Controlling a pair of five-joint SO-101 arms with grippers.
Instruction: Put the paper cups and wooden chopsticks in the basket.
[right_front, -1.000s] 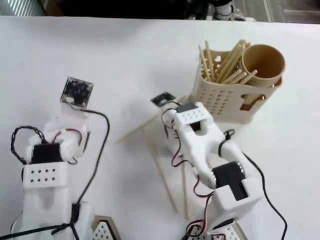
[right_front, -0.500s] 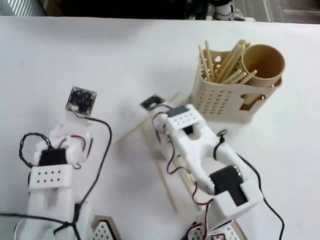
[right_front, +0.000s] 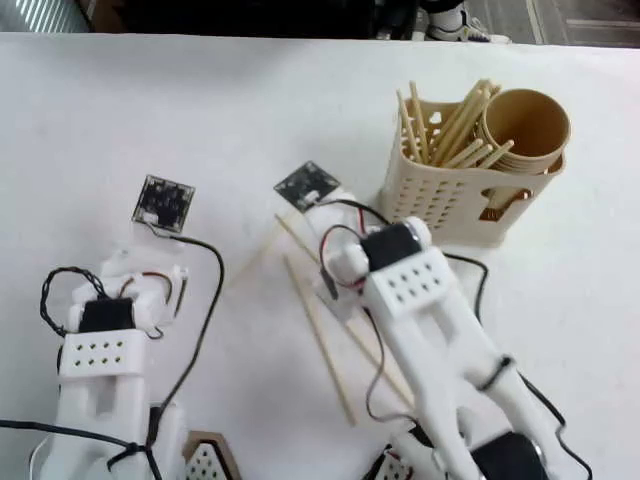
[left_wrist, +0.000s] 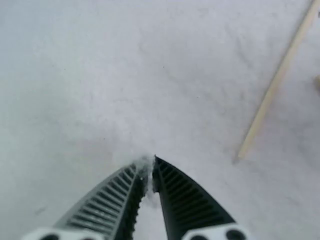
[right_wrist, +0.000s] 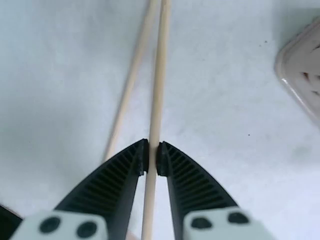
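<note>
No legible text, label, number or sign on any visible surface.

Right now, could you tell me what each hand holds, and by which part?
The right hand pinches a thin pale wooden chopstick along its shaft; the left hand holds nothing.

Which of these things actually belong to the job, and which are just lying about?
Job:
basket
paper cups in it
stored chopsticks in it
loose chopsticks
held chopstick, in the right gripper

Just there:
table
black cable
left gripper, shut on nothing
</note>
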